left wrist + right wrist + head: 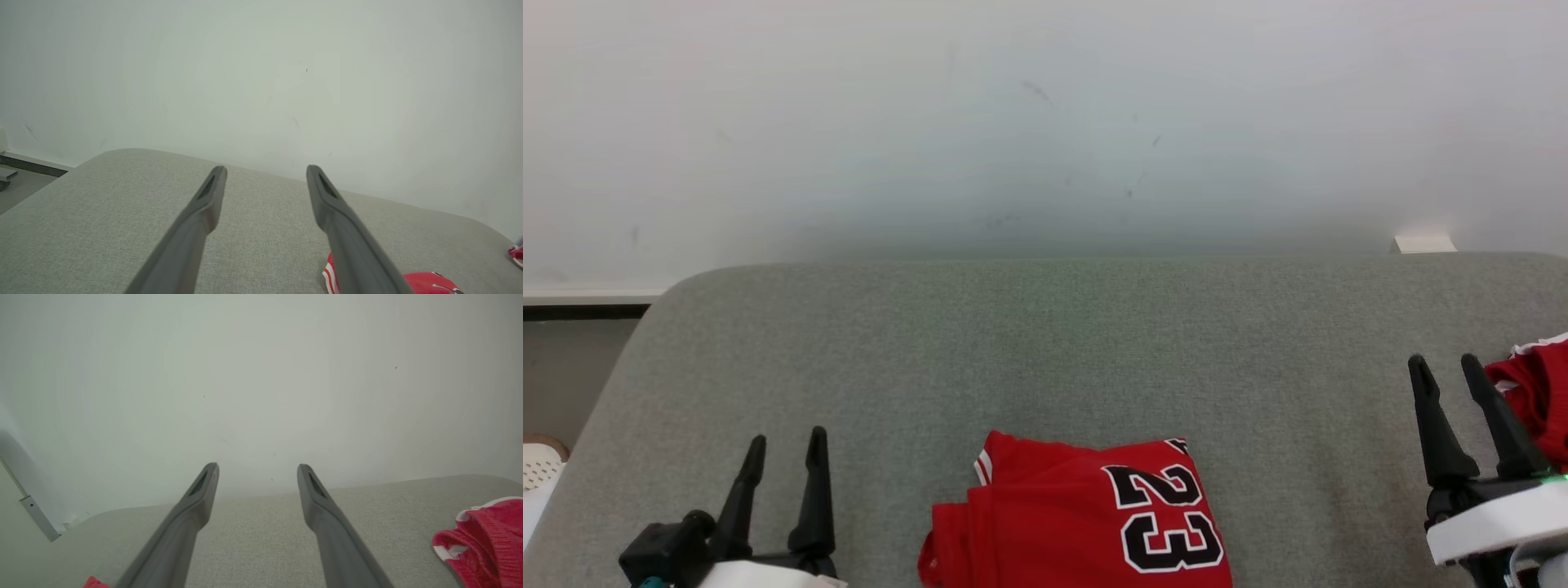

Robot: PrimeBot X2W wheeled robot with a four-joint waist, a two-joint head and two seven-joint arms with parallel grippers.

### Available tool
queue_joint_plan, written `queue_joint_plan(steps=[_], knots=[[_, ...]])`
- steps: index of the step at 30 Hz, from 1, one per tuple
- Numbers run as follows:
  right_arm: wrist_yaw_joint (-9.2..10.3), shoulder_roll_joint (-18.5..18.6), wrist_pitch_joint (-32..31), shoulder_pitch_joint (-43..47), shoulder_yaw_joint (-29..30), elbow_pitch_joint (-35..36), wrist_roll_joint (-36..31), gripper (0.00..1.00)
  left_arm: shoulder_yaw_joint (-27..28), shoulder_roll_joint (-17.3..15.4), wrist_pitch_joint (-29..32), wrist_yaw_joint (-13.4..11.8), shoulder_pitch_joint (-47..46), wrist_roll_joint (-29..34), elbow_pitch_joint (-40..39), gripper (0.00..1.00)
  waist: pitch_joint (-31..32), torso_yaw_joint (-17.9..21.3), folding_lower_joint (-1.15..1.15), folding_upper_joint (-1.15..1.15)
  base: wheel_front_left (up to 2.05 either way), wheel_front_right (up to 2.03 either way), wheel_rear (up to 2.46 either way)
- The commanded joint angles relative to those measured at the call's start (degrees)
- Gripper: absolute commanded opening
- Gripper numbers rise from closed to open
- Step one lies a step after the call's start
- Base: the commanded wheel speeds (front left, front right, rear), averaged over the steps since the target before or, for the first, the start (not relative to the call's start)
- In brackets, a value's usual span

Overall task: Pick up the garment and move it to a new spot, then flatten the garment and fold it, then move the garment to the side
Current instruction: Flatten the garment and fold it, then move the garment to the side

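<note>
A folded red garment (1086, 518) with a black "23" lies at the near middle of the grey padded surface (1045, 351); its edge peeks in at the bottom of the left wrist view (429, 282). My left gripper (788, 441) stands open at the lower left, well to the garment's left, with nothing between its fingers. My right gripper (1445, 363) is open at the far right, empty, beside another crumpled red garment with white trim (1535, 392), also seen in the right wrist view (486, 543).
A pale wall (1045, 122) rises right behind the grey surface. A white perforated object (539, 469) sits off the surface's left edge. A small white block (1423, 243) rests at the back right.
</note>
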State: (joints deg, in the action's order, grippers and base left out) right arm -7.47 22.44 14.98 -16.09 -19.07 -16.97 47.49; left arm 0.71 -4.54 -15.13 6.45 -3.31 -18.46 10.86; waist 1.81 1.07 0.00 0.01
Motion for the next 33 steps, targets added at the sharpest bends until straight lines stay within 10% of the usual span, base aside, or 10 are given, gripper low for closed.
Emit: queue_joint_plan(steps=[1, 13, 33], knots=[[-0.01, -1.81, 0.13, 3.06, 2.61, 0.18, -3.17, 1.00, 0.84, 0.23, 0.03, -0.09, 1.12, 1.03, -0.52, 1.00, -0.03, 0.64, 0.00, -0.01, 0.00, 0.00, 0.00], [-0.01, -11.20, -0.49, 11.16, 9.57, 1.80, -14.42, 1.00, 2.68, 1.31, 0.03, 0.72, 2.38, 2.89, 0.08, 1.00, 0.04, 1.31, 0.00, -0.01, 0.00, 0.00, 0.00], [-0.01, -15.42, -19.03, 2.68, -1.92, -13.81, -13.86, 1.00, 0.74, 1.53, 0.03, 1.05, 1.19, 2.62, 1.41, 1.00, -0.35, -7.52, 0.00, -0.01, 0.00, 0.00, 0.00]])
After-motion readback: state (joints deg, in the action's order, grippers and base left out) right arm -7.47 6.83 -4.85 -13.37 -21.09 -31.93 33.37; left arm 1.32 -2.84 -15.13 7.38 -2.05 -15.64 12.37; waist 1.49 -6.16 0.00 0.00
